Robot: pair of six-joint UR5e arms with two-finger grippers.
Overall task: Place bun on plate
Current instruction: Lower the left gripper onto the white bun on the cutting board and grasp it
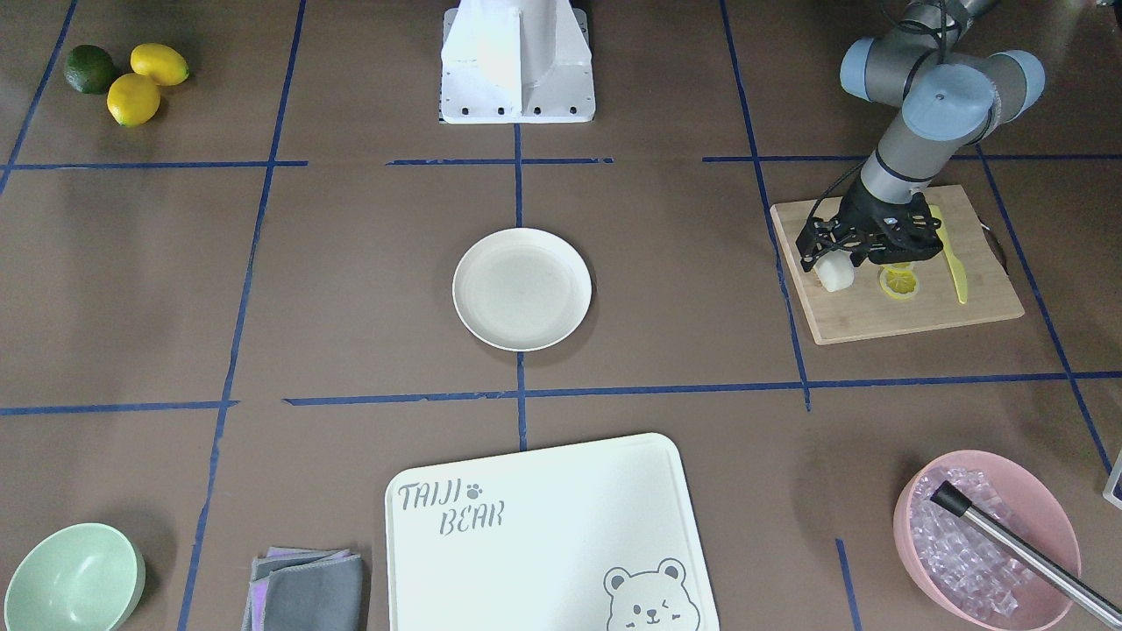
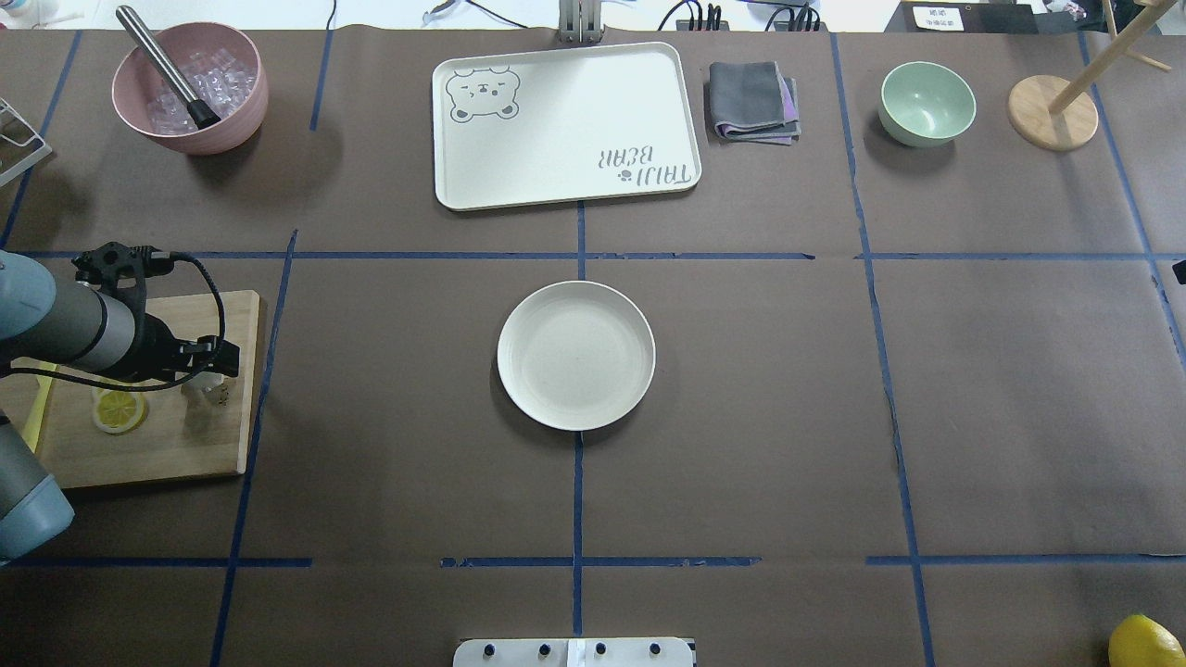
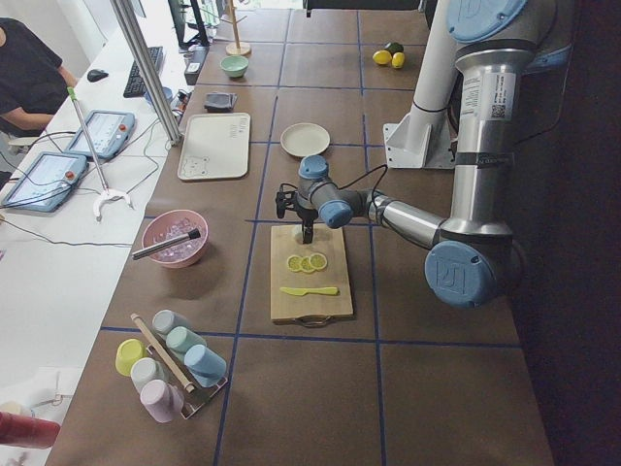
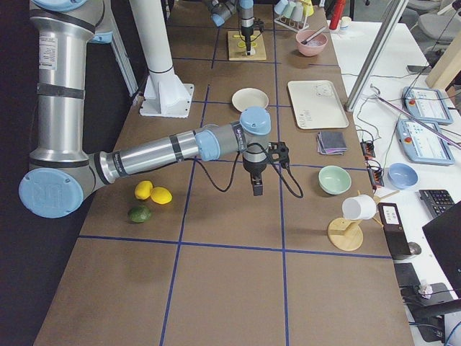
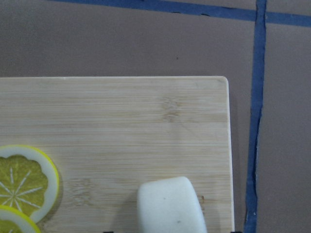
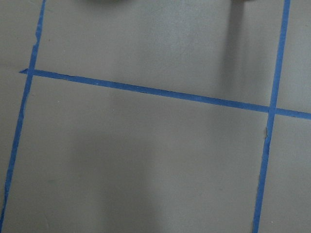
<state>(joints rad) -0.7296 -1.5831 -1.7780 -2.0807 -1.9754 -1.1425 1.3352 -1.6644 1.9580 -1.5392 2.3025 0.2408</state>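
The bun (image 1: 834,275) is a small white lump on the wooden cutting board (image 1: 877,320), near its corner, and fills the bottom of the left wrist view (image 5: 170,206). My left gripper (image 1: 834,261) hangs right over it, open, with a finger on each side and a gap to the bun. The round cream plate (image 1: 521,289) lies bare at the table's centre (image 2: 575,356), well away from the board. My right gripper (image 4: 257,189) hovers over bare table near the mint bowl; I cannot tell whether it is open or shut.
Lemon slices (image 1: 898,282) and a yellow knife (image 1: 955,267) share the board with the bun. A white bear tray (image 1: 543,535), a folded grey cloth (image 1: 307,589), a mint-green bowl (image 1: 74,578) and a pink bowl (image 1: 986,535) of ice line one edge. Lemons and a lime (image 1: 131,79) sit in a corner.
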